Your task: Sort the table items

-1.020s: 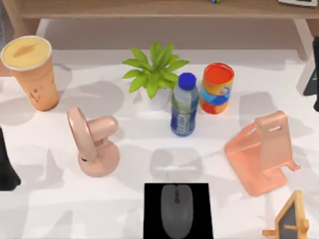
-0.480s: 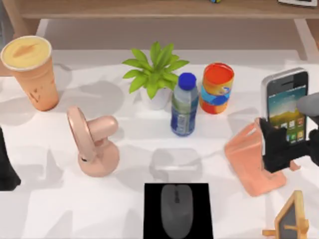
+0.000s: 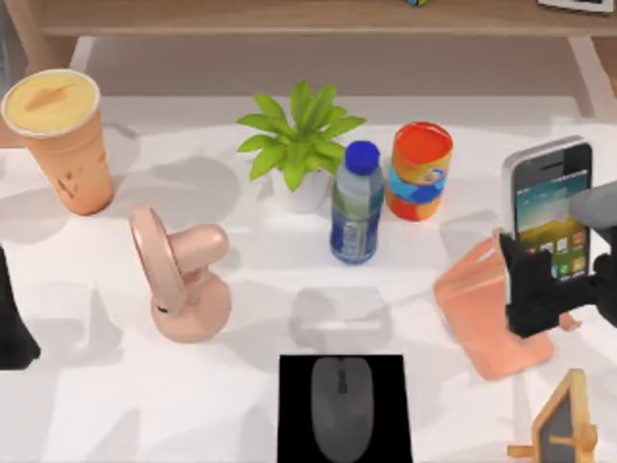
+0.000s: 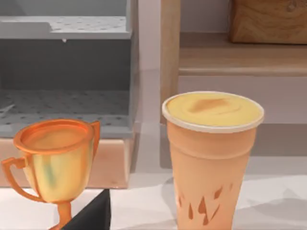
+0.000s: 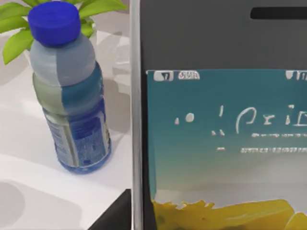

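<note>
My right gripper (image 3: 543, 280) is shut on the lower part of the silver-edged smartphone (image 3: 548, 198), holding it upright over the pink phone stand (image 3: 487, 304) at the table's right. The right wrist view has the phone's screen (image 5: 220, 124) very close. A grey mouse (image 3: 341, 405) lies on a black mat (image 3: 294, 381) at the front centre. The tall orange cup with a yellow top (image 3: 60, 140) stands at the back left, and sits right in front of the left wrist camera (image 4: 213, 153). My left arm (image 3: 12, 323) is parked at the left edge.
A pink desk fan (image 3: 178, 280) stands left of centre. A potted plant (image 3: 299, 145), a blue-capped bottle (image 3: 357, 207) and a colourful can (image 3: 420, 172) line the back middle. A small wooden easel (image 3: 564, 424) occupies the front right corner. A trophy (image 4: 57, 163) stands beside the cup.
My right gripper came in from the right edge carrying the smartphone and now holds it over the pink stand, a touch lower than half a second ago. Nothing else moved.
</note>
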